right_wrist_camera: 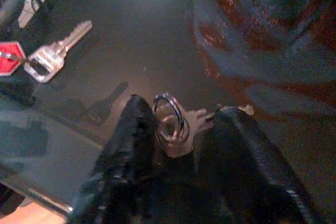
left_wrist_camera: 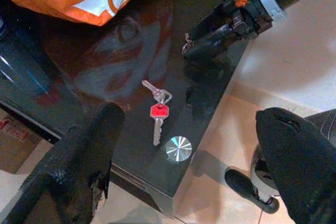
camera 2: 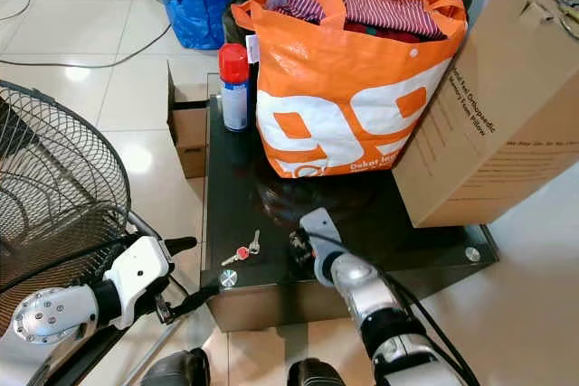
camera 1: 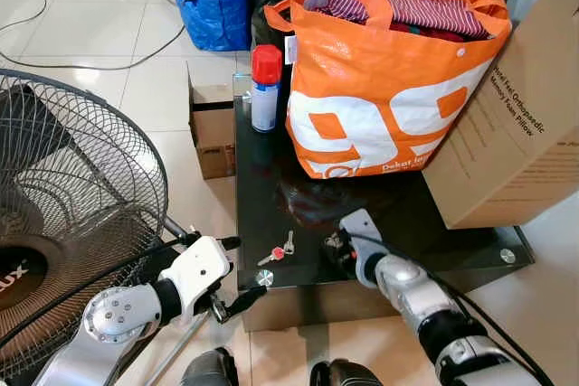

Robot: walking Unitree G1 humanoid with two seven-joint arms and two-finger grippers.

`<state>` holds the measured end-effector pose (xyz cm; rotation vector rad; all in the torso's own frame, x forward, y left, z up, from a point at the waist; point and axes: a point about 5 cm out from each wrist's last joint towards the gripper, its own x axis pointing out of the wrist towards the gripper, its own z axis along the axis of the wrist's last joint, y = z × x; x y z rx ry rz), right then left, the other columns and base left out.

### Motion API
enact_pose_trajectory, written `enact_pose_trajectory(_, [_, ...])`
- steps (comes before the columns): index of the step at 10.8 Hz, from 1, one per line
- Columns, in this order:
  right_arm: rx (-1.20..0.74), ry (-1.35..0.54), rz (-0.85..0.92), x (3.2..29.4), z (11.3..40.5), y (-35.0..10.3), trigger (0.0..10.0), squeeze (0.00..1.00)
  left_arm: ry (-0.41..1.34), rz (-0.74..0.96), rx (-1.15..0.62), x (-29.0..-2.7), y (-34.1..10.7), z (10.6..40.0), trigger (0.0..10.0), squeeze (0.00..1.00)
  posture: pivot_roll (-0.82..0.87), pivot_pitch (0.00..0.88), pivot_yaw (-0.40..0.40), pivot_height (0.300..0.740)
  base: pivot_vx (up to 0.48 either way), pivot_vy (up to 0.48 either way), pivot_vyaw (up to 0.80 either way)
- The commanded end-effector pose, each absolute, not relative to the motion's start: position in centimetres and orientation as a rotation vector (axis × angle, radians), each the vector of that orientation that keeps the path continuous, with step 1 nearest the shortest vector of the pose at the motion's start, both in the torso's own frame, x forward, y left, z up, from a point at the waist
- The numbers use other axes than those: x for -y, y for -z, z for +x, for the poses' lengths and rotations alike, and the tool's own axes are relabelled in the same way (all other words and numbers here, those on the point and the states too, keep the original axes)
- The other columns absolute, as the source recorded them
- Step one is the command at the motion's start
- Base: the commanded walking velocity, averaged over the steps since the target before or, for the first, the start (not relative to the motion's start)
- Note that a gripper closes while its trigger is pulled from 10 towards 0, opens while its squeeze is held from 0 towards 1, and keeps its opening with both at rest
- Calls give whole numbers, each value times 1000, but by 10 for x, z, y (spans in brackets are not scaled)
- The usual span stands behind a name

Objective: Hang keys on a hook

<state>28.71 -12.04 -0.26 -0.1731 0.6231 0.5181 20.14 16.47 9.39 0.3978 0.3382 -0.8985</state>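
A bunch of keys (camera 1: 277,252) with a red tag lies flat on the black glass table (camera 1: 452,237), near its front left corner. In the left wrist view the keys (left_wrist_camera: 157,109) rest just beyond my open left gripper (left_wrist_camera: 190,116). That left gripper (camera 1: 236,270) hovers off the table's front left edge, apart from the keys. My right gripper (camera 1: 336,247) rests low on the glass, to the right of the keys. In the right wrist view its fingers (right_wrist_camera: 131,145) are closed around a small shiny key ring with keys on it; the other keys (right_wrist_camera: 47,56) lie a short way off.
A stuffed orange bag (camera 1: 380,88) and a tilted cardboard box (camera 1: 516,124) crowd the table's back and right. A red-capped spray can (camera 1: 265,88) stands at the back left. A floor fan (camera 1: 63,214) is close on my left, with a small carton (camera 1: 211,128) behind it.
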Motion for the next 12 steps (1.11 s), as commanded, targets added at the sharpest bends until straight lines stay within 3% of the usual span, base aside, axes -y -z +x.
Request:
enact_pose_trajectory(1, [-640, -517, -174, 125, 285, 5, 3843, 0, 915, 395, -340, -163, -93, 199, 10000, 0, -56, 154, -77, 740, 0, 0, 0])
enact_pose_trajectory(3, [-645, -528, -177, 125, 283, 9, 1804, 0, 915, 395, -338, -163, -93, 200, 10000, 0, -56, 155, -77, 740, 0, 0, 0])
enact_pose_trajectory(5, [-653, -538, -188, 124, 280, 11, 667, 0, 918, 398, -338, -163, -93, 200, 10000, 0, -54, 156, -76, 740, 0, 0, 0])
enact_pose_trajectory(7, [-654, -542, -195, 125, 280, 12, 0, 0, 919, 400, -338, -163, -93, 200, 10000, 0, -54, 153, -74, 740, 0, 0, 0])
enact_pose_trajectory(12, [-620, -519, -176, 129, 281, 9, 0, 0, 897, 404, -320, -161, -92, 206, 10000, 0, -51, 95, -73, 740, 0, 0, 0])
